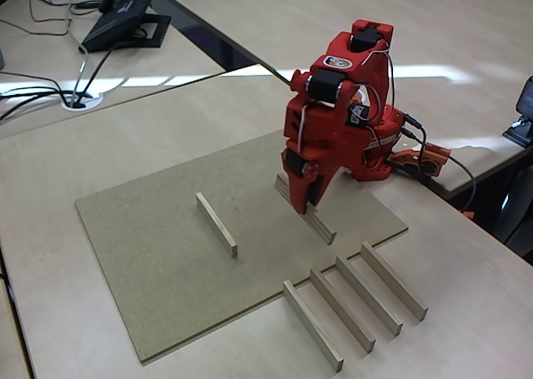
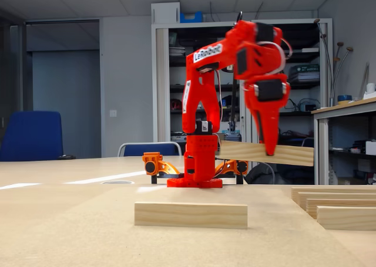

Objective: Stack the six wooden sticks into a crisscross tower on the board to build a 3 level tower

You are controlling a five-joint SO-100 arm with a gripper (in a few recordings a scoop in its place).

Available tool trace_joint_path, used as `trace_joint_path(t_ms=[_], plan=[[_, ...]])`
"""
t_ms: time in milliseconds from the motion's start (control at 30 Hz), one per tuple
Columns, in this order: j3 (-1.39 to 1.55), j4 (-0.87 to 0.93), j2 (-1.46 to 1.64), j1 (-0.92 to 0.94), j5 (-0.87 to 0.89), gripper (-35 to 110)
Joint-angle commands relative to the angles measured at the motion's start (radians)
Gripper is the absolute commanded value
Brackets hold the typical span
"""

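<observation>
I see the red arm bent forward over the board (image 1: 166, 254), its gripper (image 1: 308, 197) pointing down near the board's right part in the higher fixed view. The fingers are clamped on one wooden stick (image 1: 310, 214); in the low fixed view that held stick (image 2: 264, 152) hangs clear above the board, tilted slightly down to the right. From above I cannot tell how high it sits, and the gripper covers its middle. The fingertips themselves are hard to separate from the stick in either view.

A second stick (image 1: 217, 224) stands on its narrow edge on the board, left of the gripper and apart from it; the low view shows it side-on (image 2: 191, 215) in the foreground. Four more sticks (image 1: 354, 304) lie side by side on the paler desk (image 1: 466, 329), just off the board's lower right edge. In the low view they are cut off at the right border (image 2: 343, 205), so I can't count them there.

Readable writing: dark "LeRobot" lettering on the upper arm link (image 2: 208, 52). A small round label on the arm (image 1: 336, 62) is too blurred to read. A desk phone (image 1: 125, 14) sits at the back left, partly cropped.
</observation>
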Motion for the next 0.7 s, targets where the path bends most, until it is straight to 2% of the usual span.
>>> trace_joint_path(t_ms=[0, 667], plan=[[0.034, -0.031, 0.052, 0.081, -0.083, 0], [0.302, -0.175, 0.094, 0.255, -0.202, 0]])
